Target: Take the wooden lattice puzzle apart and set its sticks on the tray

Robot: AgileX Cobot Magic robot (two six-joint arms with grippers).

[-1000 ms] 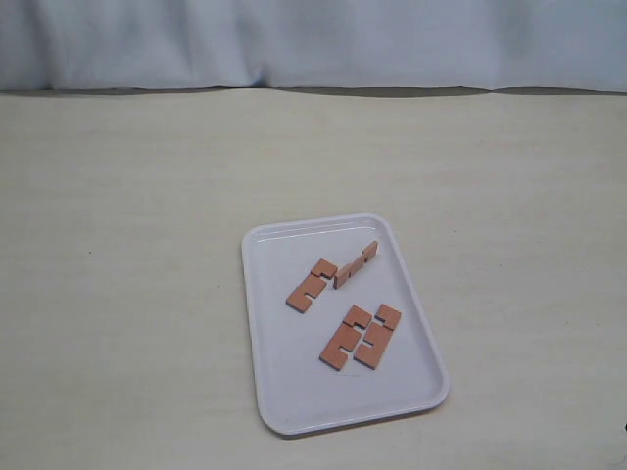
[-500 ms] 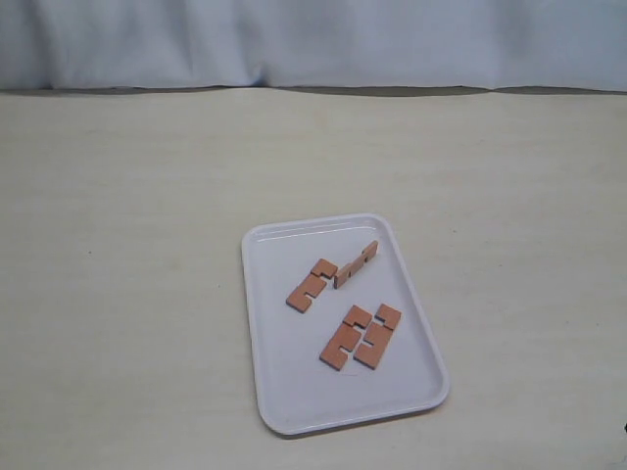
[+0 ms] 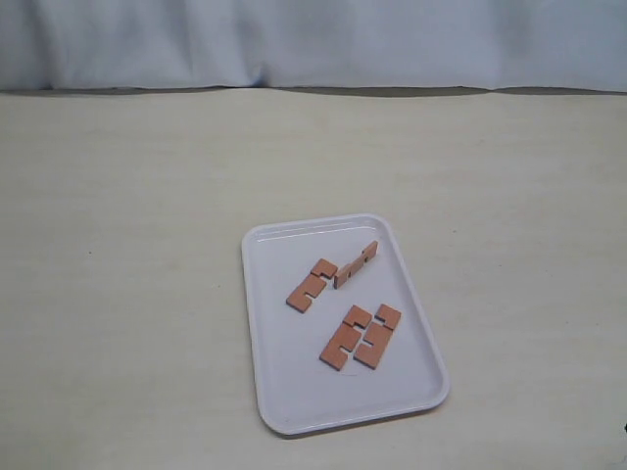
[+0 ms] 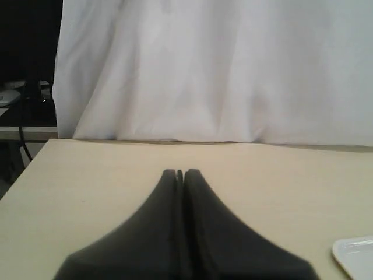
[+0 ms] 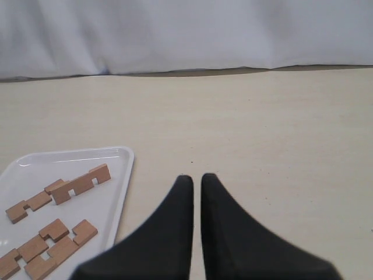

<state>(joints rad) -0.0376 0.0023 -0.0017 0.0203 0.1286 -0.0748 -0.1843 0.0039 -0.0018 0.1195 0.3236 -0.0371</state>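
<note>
The wooden lattice puzzle is no longer interlocked; its several reddish-brown notched sticks lie apart on the white tray (image 3: 294, 401). One stick (image 3: 312, 284) lies flat beside another (image 3: 356, 263) that stands on its edge. Two more sticks (image 3: 344, 338) (image 3: 377, 336) lie side by side nearer the front. The right wrist view shows the same sticks (image 5: 81, 184) on the tray (image 5: 111, 204), off to one side of my right gripper (image 5: 193, 178), which is shut and holds nothing. My left gripper (image 4: 179, 172) is shut and empty over bare table, with a tray corner (image 4: 355, 256) at the picture's edge. Neither gripper shows in the exterior view.
The tray sits on a pale beige table (image 3: 127, 245). A white cloth backdrop (image 3: 313, 39) hangs along the far edge. Dark equipment and a cable (image 4: 23, 99) stand beyond the table's corner in the left wrist view.
</note>
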